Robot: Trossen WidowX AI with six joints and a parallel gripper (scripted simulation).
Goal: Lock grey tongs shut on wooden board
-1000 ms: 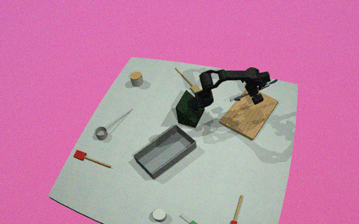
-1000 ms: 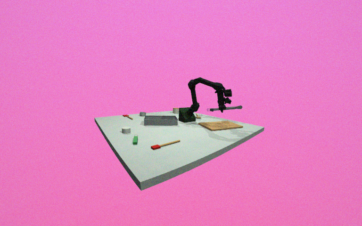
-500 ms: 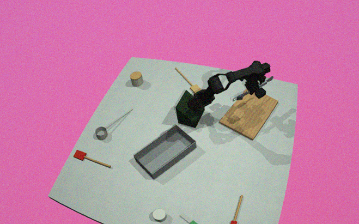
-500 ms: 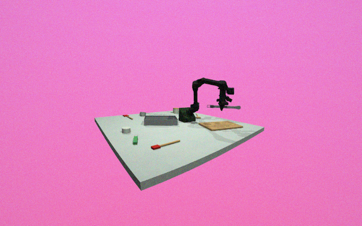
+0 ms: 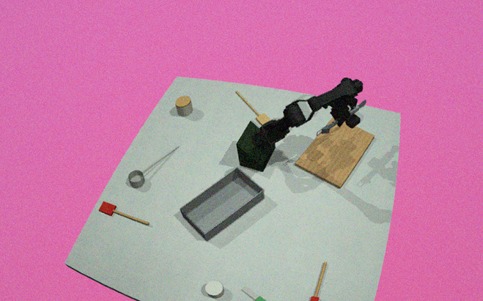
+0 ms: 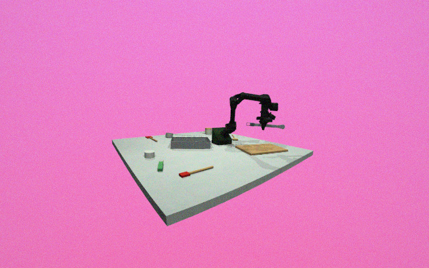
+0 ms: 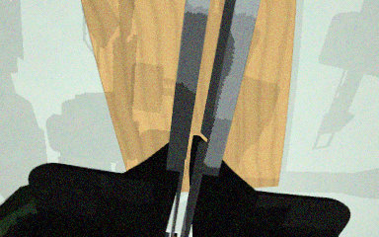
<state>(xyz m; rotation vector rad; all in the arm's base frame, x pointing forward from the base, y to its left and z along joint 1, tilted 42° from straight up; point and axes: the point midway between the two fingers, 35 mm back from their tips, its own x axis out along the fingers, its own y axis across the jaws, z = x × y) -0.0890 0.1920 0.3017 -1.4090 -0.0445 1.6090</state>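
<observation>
At upper right from above, the gripper (image 5: 341,123) (image 6: 263,127) (image 7: 189,141) pinches the nearly closed tongs (image 5: 359,107) (image 6: 275,126) (image 7: 189,64), lock unclear, over the board (image 5: 341,157) (image 6: 262,148) (image 7: 257,123).

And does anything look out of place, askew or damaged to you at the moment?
Nothing stands out as odd. The grey tongs hang roughly level in the jaws above the wooden board, and the roasting tin sits upright. I see no spill or breakage.
</observation>
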